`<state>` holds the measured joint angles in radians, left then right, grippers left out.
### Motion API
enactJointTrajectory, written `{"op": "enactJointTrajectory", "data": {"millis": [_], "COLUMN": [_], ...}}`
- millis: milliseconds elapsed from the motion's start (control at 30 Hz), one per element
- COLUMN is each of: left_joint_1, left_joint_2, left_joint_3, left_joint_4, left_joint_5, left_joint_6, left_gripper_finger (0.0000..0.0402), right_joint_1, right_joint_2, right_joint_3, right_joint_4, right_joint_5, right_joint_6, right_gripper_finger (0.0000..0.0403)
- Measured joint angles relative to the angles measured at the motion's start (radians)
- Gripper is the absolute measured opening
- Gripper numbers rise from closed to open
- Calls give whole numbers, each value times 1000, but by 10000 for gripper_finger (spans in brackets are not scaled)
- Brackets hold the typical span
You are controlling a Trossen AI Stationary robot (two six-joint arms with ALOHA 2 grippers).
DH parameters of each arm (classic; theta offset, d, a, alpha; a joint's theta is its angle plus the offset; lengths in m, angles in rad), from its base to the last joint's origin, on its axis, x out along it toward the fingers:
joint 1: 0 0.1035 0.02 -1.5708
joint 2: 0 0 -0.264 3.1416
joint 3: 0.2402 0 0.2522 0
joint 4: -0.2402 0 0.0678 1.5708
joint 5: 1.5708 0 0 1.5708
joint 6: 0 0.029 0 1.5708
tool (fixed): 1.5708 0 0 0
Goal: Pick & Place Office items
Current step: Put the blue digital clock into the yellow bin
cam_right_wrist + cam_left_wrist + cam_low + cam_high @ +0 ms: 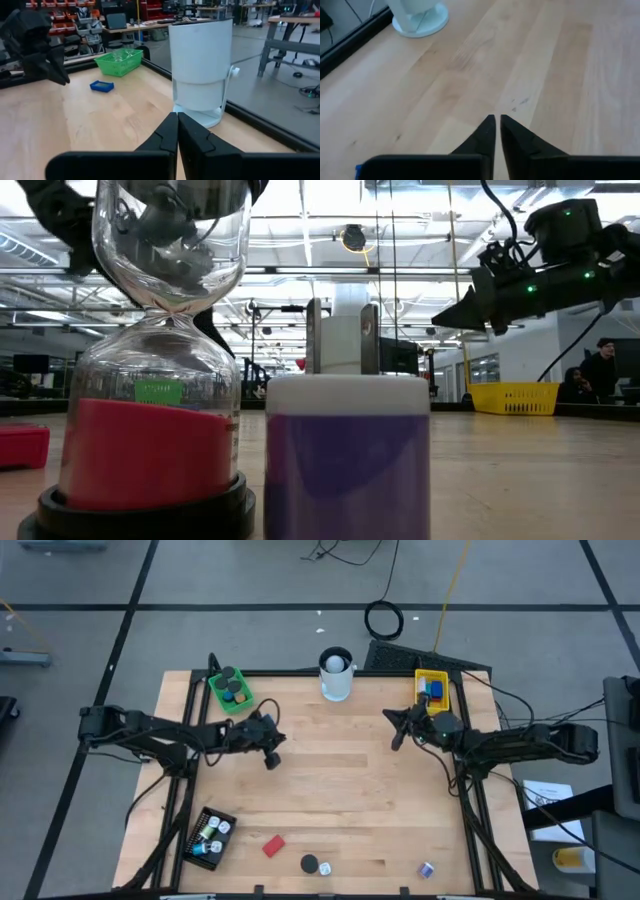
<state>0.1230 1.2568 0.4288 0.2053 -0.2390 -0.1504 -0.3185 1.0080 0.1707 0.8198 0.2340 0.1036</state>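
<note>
High view: the left tool [272,752] is seen over bare wood left of the table's [330,790] middle, and the right tool [398,730] right of the middle, near the white cup [336,675] at the far edge. In each wrist view the arm's own fingers meet at the tips, almost no gap, nothing between them; both tools are taken as narrow and empty.

Loose office items are noted along the near edge, all on the near side of both tools and well apart from them: a red block [273,845], a black round cap [310,863] with a small pale piece just beside it, and a white-and-blue piece [426,869] toward the right corner. Others already lie in the green tray [231,690], the yellow tray [432,688] and the black tray [211,838].

Relation judged decisive: the red block and black cap lie nearly straight toward the near edge from the left tool, which is the closer arm; the white-and-blue piece lies likewise from the right tool. The red block's long axis appears skewed to the table edges, though it is too small to be sure; wrist rotation is probably needed before descent.
</note>
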Motion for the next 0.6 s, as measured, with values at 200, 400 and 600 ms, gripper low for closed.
{"op": "enactJointTrajectory", "data": {"millis": [200,400,600], "left_joint_1": [4,48,89], "left_joint_2": [0,0,-5], "left_joint_3": [65,66,66], "left_joint_4": [-134,-195,-233], "left_joint_5": [-3,35,38], "left_joint_6": [-17,-16,-12], "left_gripper_finger": [114,173,133], "right_joint_1": [0,0,1], "right_joint_2": [0,0,0], "right_joint_3": [0,0,0], "right_joint_4": [34,29,29], "right_joint_5": [0,-4,-109], "right_joint_6": [-37,-41,-36], "right_gripper_finger": [2,1,1]}}
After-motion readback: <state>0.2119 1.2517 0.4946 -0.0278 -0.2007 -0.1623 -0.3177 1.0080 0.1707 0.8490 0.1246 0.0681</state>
